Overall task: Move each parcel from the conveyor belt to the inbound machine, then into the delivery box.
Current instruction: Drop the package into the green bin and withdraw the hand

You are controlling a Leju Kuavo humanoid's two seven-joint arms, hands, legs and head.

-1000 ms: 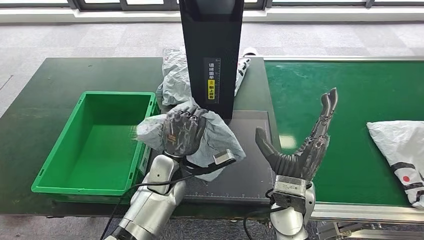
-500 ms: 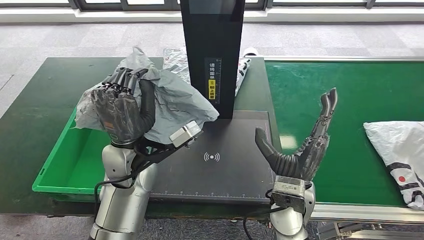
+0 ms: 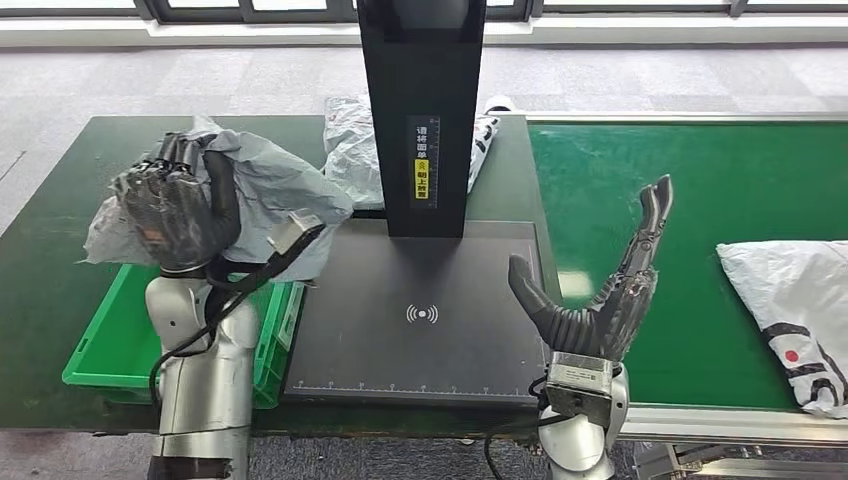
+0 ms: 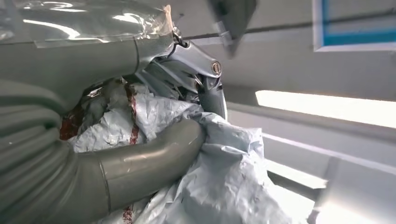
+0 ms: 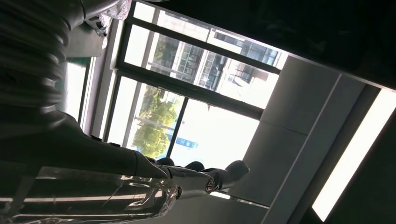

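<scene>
At the left of the head view, the left robot hand (image 3: 182, 215) grips a crumpled grey plastic mailer parcel (image 3: 262, 190) above the green plastic delivery box (image 3: 105, 335), off the black inbound machine's scan plate (image 3: 423, 315); release looks like the step left. The right robot hand (image 3: 600, 285) stands empty, fingers spread, lower right. A white parcel (image 3: 790, 310) waits on the green conveyor belt (image 3: 640, 170), cut off at the right edge; another mailer (image 3: 350, 150) sits half hidden behind the machine's post, and the box's inside is mostly covered.
</scene>
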